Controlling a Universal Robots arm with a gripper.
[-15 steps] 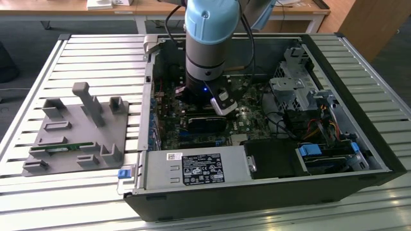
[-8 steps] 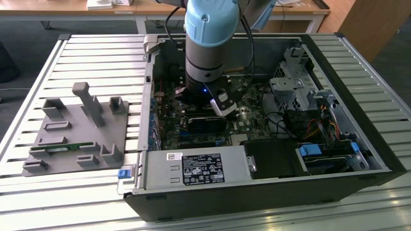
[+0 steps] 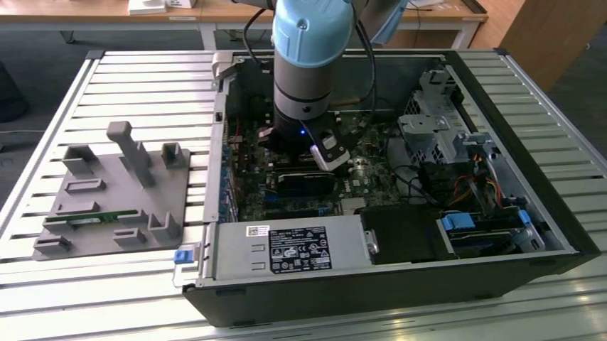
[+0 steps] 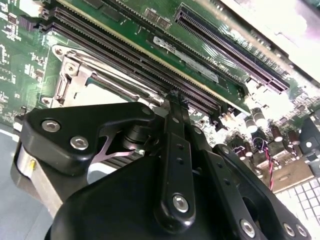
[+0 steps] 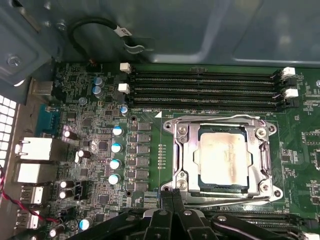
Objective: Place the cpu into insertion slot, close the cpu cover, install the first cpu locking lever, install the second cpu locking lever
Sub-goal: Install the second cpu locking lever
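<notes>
On the exterior view's left, a grey fixture plate (image 3: 109,195) with upright posts lay on the slatted bench (image 3: 57,106), and a small green card (image 3: 90,219) rested in it. To the right of it stood the open computer case (image 3: 379,284), with a silver power supply box (image 3: 289,250) at its near edge and a drive cage (image 3: 431,128) with cables toward the exterior view's right. The robot arm (image 3: 305,57) reached down into the middle of the case, and the end effector (image 3: 328,158) hung low over the motherboard (image 3: 379,177). In the first wrist view, the cpu (image 5: 223,157) sat already inside the insertion slot (image 5: 189,159), with its dull metal top facing up. The cpu cover (image 5: 260,155) lay flat around the chip, so it looked closed. A thin locking lever (image 5: 220,118) ran along the side of the cover near the long black memory slots (image 5: 200,90); I could not tell if it was latched. The black fingers (image 5: 172,200) of the end effector stood pressed together, closed and holding nothing, with the tips just beside the edge of the socket frame. In the second wrist view, the same closed fingers (image 4: 177,107) pointed down at the board near the memory slots (image 4: 150,60), beside the shiny frame (image 4: 70,75).
</notes>
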